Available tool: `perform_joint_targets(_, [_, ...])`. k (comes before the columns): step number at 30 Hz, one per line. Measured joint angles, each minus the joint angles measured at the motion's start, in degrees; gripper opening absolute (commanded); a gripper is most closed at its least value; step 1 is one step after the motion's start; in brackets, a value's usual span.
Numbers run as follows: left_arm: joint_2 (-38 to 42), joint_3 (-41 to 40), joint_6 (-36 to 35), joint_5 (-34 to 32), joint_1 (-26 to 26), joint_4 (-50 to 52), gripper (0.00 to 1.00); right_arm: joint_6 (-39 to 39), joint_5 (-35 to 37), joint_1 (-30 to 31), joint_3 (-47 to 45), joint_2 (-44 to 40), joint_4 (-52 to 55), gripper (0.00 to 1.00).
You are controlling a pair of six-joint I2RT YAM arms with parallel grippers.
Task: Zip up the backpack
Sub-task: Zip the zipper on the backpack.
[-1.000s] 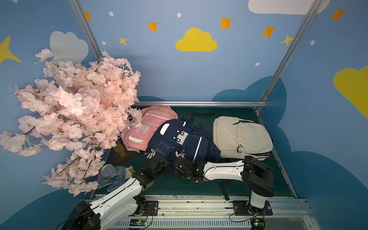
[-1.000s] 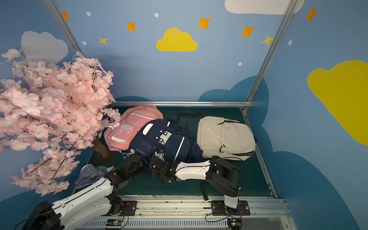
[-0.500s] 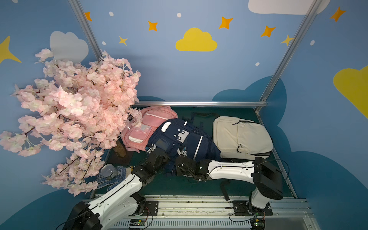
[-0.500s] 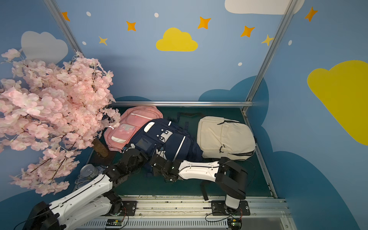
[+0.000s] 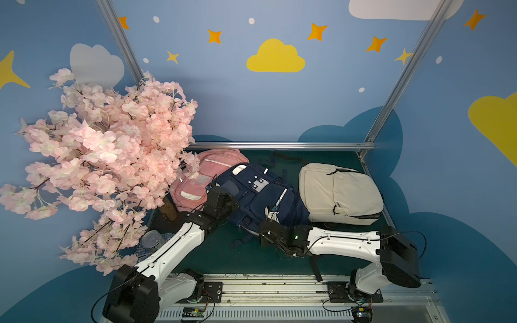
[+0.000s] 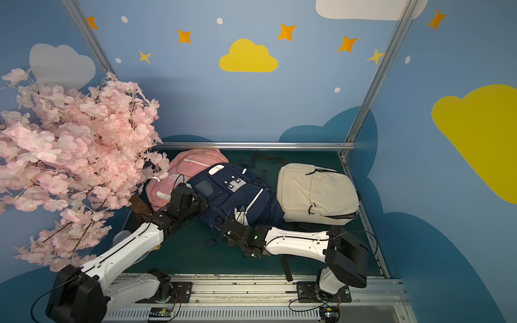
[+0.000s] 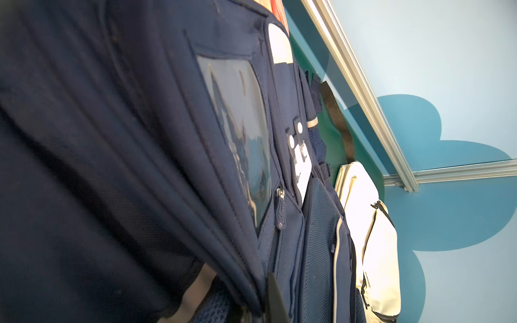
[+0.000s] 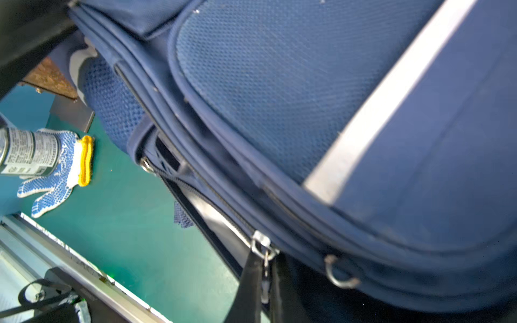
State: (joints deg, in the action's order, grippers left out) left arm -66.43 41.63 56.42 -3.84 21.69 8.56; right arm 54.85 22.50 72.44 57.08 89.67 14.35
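The navy backpack (image 5: 260, 195) lies in the middle of both top views on the green mat (image 5: 229, 263). It overlaps the pink backpack (image 5: 195, 181) to its left, and the cream backpack (image 5: 338, 193) sits just to its right. At the navy bag's lower edge the right gripper (image 8: 264, 270) is clenched on the zipper pull (image 8: 261, 246), with a stretch of zip beside it gaping. The left gripper (image 5: 229, 202) is clamped on fabric at the bag's left side
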Motion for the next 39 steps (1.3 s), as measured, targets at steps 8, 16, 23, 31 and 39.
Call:
perform_joint_targets(8, [-0.28, -1.60, -1.86, 2.93, -2.51, 0.39, 0.55, -4.11, -2.69, -0.28, 3.80, 4.15, -1.03, 0.00])
perform_joint_targets(16, [9.46, -12.39, 2.29, 4.17, 3.04, 0.04, 0.70, -8.50, -8.83, -0.63, 7.02, 8.83, -4.11, 0.00])
perform_joint_targets(23, [6.43, -15.32, 5.84, 3.72, 6.93, -6.08, 0.45, -11.21, -13.33, -1.05, 6.58, 9.16, -7.26, 0.00])
perform_joint_targets(31, [3.28, -14.27, 6.97, 3.85, 7.19, -8.59, 0.14, -11.63, -13.77, -1.09, 5.79, 9.25, -7.96, 0.00])
perform_joint_targets(39, [3.48, -11.50, 5.60, 6.84, 4.11, -4.11, 0.03, -11.76, -12.48, -1.09, 3.67, 7.02, -8.11, 0.00])
